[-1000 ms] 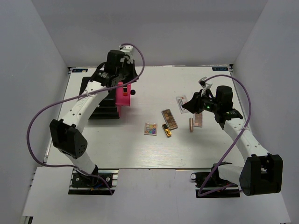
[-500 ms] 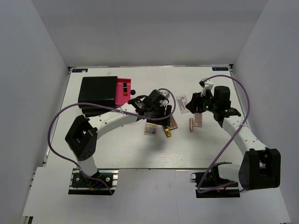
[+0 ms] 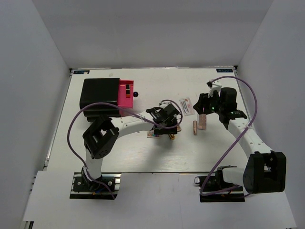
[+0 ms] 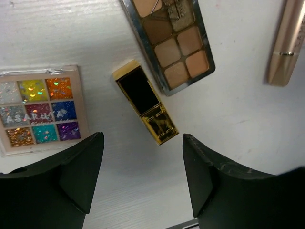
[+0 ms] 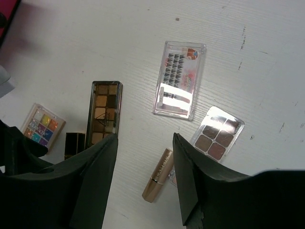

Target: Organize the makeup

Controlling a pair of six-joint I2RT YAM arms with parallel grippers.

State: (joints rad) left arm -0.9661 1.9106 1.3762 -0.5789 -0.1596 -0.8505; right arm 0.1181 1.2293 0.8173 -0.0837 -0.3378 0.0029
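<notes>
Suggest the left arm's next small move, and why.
Probably lower the left gripper straight down and close on the gold-black lipstick. Its jaws stand open just over it, the lipstick lies loose on the table, and the multicoloured palette sits close by, so keep the descent straight.

The tabletop (image 3: 138,152) is white, with fine grain lines across it and a few small dark scratches (clearest in the right wrist view). Plain pale grey walls close it on three sides: the left wall (image 3: 28,95), the back wall (image 3: 152,33) and the right wall (image 3: 281,71). A small blue label (image 3: 80,72) sits at the far left corner, a second label (image 3: 225,70) at the far right corner. The light is even and the shadows are soft.
</notes>
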